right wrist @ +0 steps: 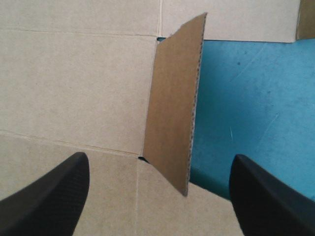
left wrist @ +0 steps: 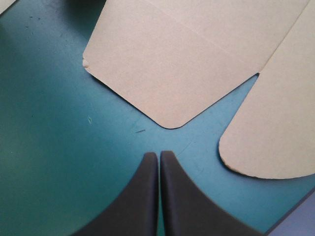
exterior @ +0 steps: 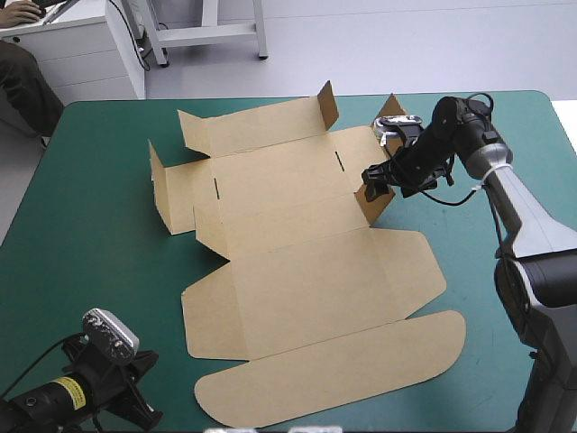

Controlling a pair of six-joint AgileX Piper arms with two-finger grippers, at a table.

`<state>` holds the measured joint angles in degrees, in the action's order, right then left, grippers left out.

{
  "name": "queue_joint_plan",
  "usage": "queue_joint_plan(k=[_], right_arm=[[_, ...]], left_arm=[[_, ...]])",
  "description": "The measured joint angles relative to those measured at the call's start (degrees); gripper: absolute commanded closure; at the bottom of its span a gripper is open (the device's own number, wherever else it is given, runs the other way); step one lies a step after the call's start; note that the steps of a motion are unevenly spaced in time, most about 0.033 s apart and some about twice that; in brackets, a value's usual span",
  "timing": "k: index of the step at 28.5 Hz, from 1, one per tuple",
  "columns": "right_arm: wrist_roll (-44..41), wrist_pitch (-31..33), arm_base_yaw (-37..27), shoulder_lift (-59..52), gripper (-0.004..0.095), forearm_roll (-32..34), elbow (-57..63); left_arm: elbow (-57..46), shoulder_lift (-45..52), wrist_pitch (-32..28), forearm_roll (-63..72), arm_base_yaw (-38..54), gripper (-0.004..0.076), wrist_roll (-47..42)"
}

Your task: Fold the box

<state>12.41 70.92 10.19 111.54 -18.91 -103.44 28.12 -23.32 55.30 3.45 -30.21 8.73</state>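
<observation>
The brown box [exterior: 306, 271] lies as a cut sheet in the middle of the table, mostly flat. Its left side flap [exterior: 162, 194], back wall [exterior: 261, 122] and right side flap [exterior: 377, 197] stand raised. My right gripper [exterior: 377, 179] hangs open over the right side flap, and in the right wrist view that flap [right wrist: 172, 108] stands on edge between the spread fingers [right wrist: 54, 191]. My left gripper [exterior: 144, 410] rests shut near the table's front left corner. Its tip [left wrist: 158, 156] points at a rounded corner of the box [left wrist: 172, 64] without touching it, and the rounded lid flap [left wrist: 275, 132] lies beside it.
The teal-green cover [exterior: 90, 271] shows as a wide band left of the box and a narrower strip [exterior: 478, 244] on the right beneath the right arm. The lid's long rounded flap [exterior: 361, 370] reaches close to the front edge.
</observation>
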Motion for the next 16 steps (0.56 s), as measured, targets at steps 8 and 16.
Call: queue_joint_plan(k=[8,16], right_arm=[[1.36,-4.51,0.00,3.73,0.0225,-1.49,-0.06],[3.21,-7.04,0.00,4.66,0.0322,-4.43,-0.18]], left_arm=[[0.00,0.00,0.00,0.00,0.00,0.0731,0.00],[0.00,0.00,0.00,0.00,0.00,0.0731,0.00]])
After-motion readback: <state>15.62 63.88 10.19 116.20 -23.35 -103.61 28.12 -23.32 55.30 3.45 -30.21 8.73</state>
